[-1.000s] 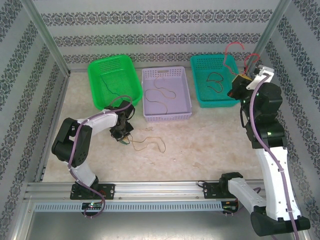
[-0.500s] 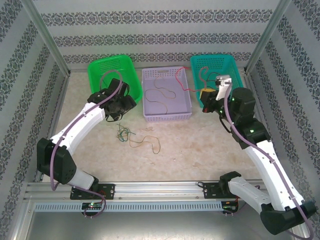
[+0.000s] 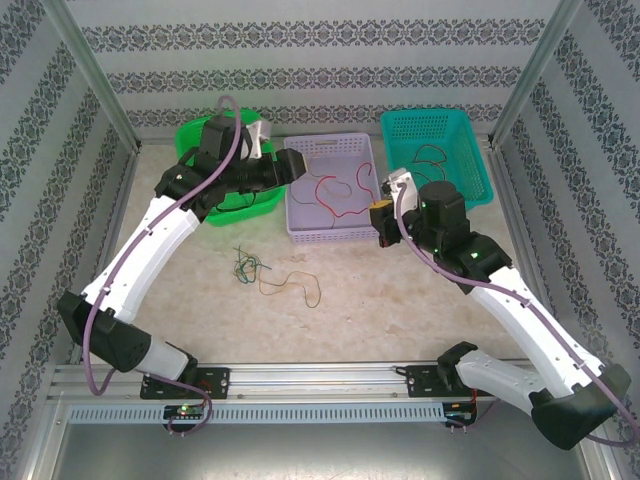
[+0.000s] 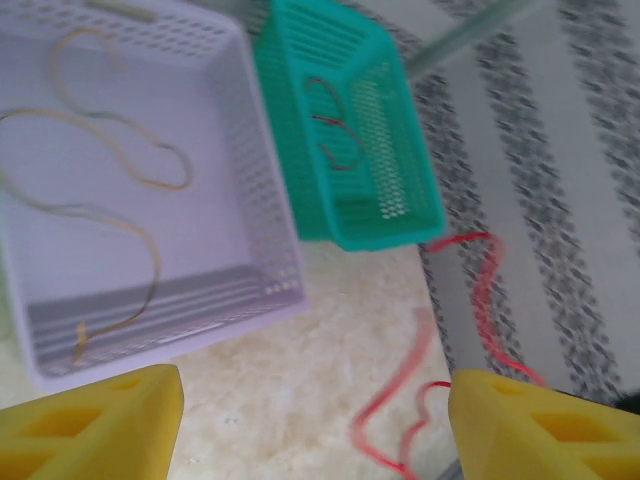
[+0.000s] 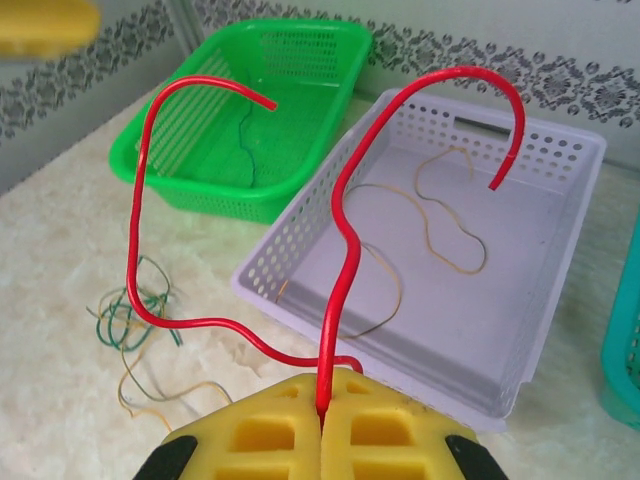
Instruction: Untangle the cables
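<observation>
My right gripper (image 3: 383, 213) (image 5: 322, 410) is shut on a stiff red cable (image 3: 335, 190) (image 5: 340, 230). The cable arches up from the pads and hangs over the lavender basket (image 3: 350, 228) (image 5: 560, 330), which holds a thin yellow cable (image 5: 440, 220) (image 4: 120, 170). A small tangle of green and yellow cables (image 3: 262, 272) (image 5: 130, 320) lies on the table in front of the baskets. My left gripper (image 3: 290, 168) (image 4: 315, 430) is open above the lavender basket's left rim, nothing between its fingers. The red cable (image 4: 400, 390) shows blurred beyond them.
A green basket (image 3: 200, 135) (image 5: 260, 100) stands at the back left, partly under my left arm. A teal basket (image 3: 440, 150) (image 4: 350, 130) with a dark cable inside stands at the back right. Patterned walls and metal posts enclose the table.
The right arm swung left from the teal basket, carrying the red cable to the lavender basket. The left arm rose and moved right, from the green basket to the lavender basket's left rim.
</observation>
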You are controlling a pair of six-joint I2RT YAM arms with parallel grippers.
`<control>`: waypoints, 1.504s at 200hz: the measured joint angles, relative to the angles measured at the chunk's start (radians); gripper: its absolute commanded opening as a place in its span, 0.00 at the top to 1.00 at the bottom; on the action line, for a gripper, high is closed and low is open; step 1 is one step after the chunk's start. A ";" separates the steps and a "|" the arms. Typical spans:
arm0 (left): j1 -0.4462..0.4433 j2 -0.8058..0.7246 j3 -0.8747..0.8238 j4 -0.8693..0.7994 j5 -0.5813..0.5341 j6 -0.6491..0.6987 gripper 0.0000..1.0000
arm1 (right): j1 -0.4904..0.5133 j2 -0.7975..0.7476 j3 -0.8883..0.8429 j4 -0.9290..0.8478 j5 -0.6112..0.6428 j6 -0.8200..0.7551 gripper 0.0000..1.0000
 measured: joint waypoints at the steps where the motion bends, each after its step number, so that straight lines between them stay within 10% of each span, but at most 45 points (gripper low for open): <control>1: -0.001 0.002 0.003 -0.003 0.002 0.005 0.31 | 0.001 0.000 0.000 -0.002 0.000 -0.002 1.00; 123: -0.077 0.149 0.082 -0.290 0.026 0.428 0.40 | 0.064 0.045 0.007 -0.089 -0.038 -0.103 1.00; 190: -0.079 0.149 0.028 -0.262 -0.010 0.387 1.00 | 0.070 0.014 0.006 -0.081 -0.054 -0.084 1.00; 237: -0.080 0.062 -0.165 -0.090 -0.113 0.042 1.00 | -0.037 -0.080 -0.109 0.098 -0.023 0.129 1.00; 301: -0.127 -0.182 -0.596 0.290 -0.195 -0.836 1.00 | -0.074 -0.129 -0.310 0.482 0.057 0.539 1.00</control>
